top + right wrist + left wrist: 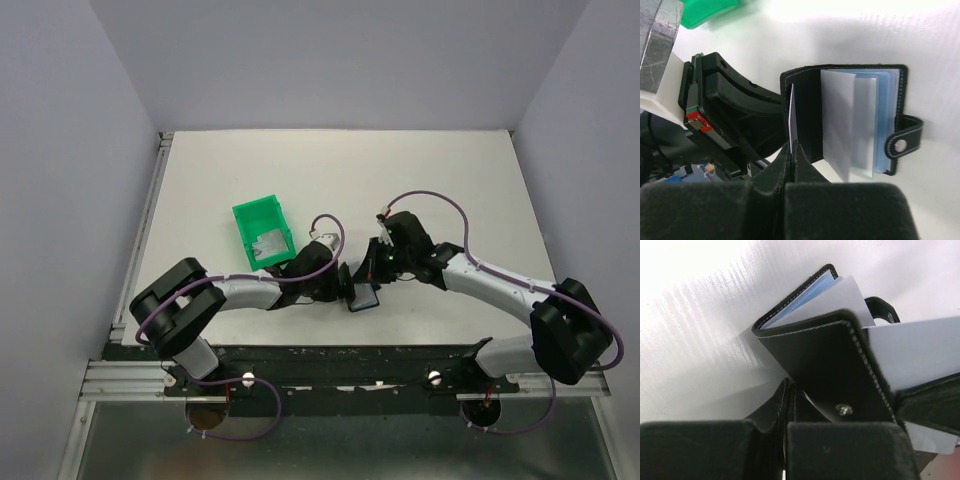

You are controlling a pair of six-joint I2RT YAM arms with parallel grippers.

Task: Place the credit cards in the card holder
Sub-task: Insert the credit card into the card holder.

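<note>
The top view looks down from above the near edge of the table (pixel 400 170), seeing all of it. Both wrist views sit close behind their jaws, sharing the open card holder (pixel 850 120) from opposite sides.

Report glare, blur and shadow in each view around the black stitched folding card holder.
Top external: even light, sharp, soft shadows under the arms on the white table. Left wrist: table blown out upper left; black stitched card holder sharp, left gripper's fingers blurred. Right wrist: glare along the top, green plastic bin soft, right gripper's fingers blurred.
</note>
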